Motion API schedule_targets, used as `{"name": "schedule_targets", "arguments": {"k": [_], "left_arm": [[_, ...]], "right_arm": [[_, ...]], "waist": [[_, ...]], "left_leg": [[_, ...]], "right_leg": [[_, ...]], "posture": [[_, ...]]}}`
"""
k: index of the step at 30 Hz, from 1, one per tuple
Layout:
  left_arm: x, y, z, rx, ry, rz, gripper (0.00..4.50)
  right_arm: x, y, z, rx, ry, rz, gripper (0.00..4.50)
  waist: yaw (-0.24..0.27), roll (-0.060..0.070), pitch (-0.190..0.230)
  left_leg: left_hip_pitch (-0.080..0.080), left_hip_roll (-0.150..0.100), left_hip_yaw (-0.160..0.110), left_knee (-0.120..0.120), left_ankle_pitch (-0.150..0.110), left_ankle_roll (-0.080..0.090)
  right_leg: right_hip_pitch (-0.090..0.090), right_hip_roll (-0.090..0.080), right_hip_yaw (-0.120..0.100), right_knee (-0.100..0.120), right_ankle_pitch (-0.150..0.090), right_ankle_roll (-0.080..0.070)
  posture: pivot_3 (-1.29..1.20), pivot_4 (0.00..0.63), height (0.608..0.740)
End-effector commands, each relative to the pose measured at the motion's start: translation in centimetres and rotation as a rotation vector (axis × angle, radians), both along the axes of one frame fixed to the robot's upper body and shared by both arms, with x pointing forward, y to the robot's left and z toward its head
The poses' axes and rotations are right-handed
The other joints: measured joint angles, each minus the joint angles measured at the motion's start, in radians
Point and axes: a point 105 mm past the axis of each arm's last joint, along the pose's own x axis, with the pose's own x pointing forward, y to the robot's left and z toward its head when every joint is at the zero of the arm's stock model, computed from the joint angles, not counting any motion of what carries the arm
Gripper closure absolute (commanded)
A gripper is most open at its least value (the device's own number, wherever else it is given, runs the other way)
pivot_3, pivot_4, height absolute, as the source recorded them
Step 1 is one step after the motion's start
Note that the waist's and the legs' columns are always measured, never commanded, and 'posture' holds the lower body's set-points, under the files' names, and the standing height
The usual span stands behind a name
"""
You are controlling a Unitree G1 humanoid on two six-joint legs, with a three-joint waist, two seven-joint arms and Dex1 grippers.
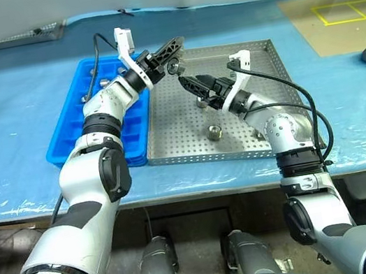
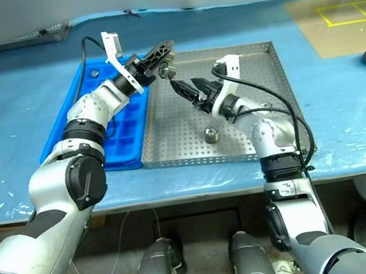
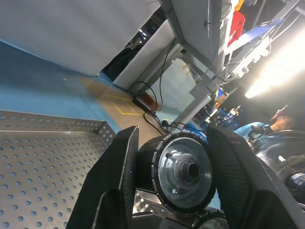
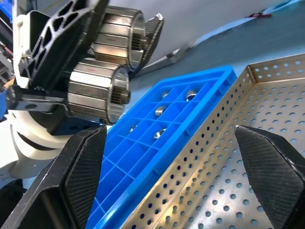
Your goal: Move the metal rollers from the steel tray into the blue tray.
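Rollers point(image 4: 111, 71), two, fill left pincer point(image 1: 169, 53) in right wrist view; right pincer point(image 1: 186, 82) wide.

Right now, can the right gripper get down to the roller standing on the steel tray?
Probably yes: the right gripper is open above the steel tray, and nothing covers the roller.

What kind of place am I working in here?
Probably a factory or lab workbench: a bench covered in blue sheeting, a perforated steel tray of metal rollers beside a compartmented blue tray, and yellow tape markings on a brown mat.
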Motion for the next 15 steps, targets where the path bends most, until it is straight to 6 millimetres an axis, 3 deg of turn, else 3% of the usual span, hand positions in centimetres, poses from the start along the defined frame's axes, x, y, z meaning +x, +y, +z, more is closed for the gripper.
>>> {"name": "schedule_targets", "arguments": {"k": [1,7,14,15], "left_arm": [[0.2,-0.1,0.3,0.026,-0.047,0.037,2.61],[0.1,-0.7,-0.3,0.041,-0.049,0.038,2.61],[0.1,-1.0,-0.7,0.022,-0.032,0.045,2.61],[0.1,-1.0,-0.7,0.014,-0.028,0.037,2.61]], "right_arm": [[-0.9,0.5,3.1,0.090,-0.095,0.060,0.00],[-1.4,1.0,3.7,0.126,-0.114,0.084,0.00],[-1.1,1.7,1.9,0.066,-0.061,0.084,0.00],[-1.0,1.8,1.7,0.056,-0.055,0.084,0.19]], "waist": [[0.001,0.000,0.000],[0.003,0.000,0.000],[0.003,0.000,0.000],[0.003,0.000,0.000]], "left_leg": [[0.000,0.000,0.000,0.000,0.000,0.000],[0.000,0.000,0.000,0.001,0.000,0.000],[0.000,0.000,0.000,0.001,0.000,0.000],[0.000,0.000,0.000,0.001,0.000,0.000]], "right_leg": [[0.000,0.000,0.000,0.000,0.000,0.000],[0.000,0.000,0.000,0.001,0.000,0.000],[0.000,0.000,0.000,0.001,0.000,0.000],[0.000,0.000,0.000,0.001,0.000,0.000]], "posture": [[-0.18,0.150,0.740],[-0.18,0.150,0.740],[-0.18,0.150,0.740],[-0.18,0.150,0.740]]}}
